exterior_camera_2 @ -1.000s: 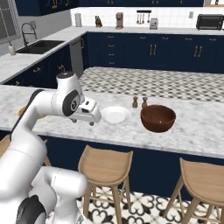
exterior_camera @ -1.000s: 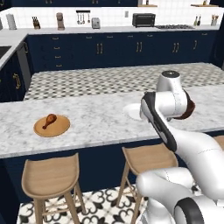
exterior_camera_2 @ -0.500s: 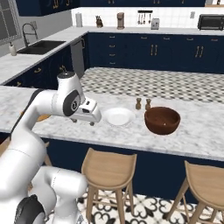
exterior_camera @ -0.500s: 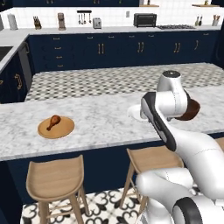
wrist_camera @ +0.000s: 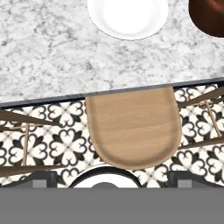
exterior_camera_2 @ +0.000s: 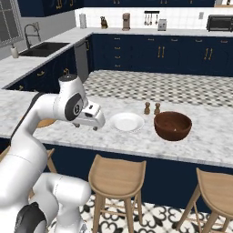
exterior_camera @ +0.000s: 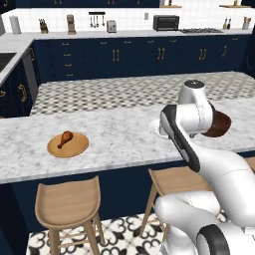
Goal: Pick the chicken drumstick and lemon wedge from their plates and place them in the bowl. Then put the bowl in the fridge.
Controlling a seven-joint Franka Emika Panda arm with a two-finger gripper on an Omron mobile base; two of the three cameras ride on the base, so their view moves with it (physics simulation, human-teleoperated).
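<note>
The chicken drumstick (exterior_camera: 65, 138) lies on the tan wooden plate (exterior_camera: 68, 145) at the left of the marble island. To its right stand the white plate (exterior_camera_2: 126, 122) and the dark wooden bowl (exterior_camera_2: 172, 125); both also show at the top of the hand view, plate (wrist_camera: 127, 15) and bowl (wrist_camera: 209, 17). No lemon wedge can be made out on the white plate. My gripper (exterior_camera_2: 96, 124) hangs open and empty over the counter's front edge, just left of the white plate, fingertips (wrist_camera: 41, 177) spread wide. The fridge is out of view.
Two small shakers (exterior_camera_2: 152, 108) stand behind the white plate. Wooden stools (wrist_camera: 133, 127) line the island's near side below the hand. Navy cabinets, a sink (exterior_camera_2: 43, 48) and a back counter with appliances lie beyond the tiled floor.
The whole scene has slid slightly to the right in both base views, so the base has moved. The arm keeps its pose and the gripper stays open.
</note>
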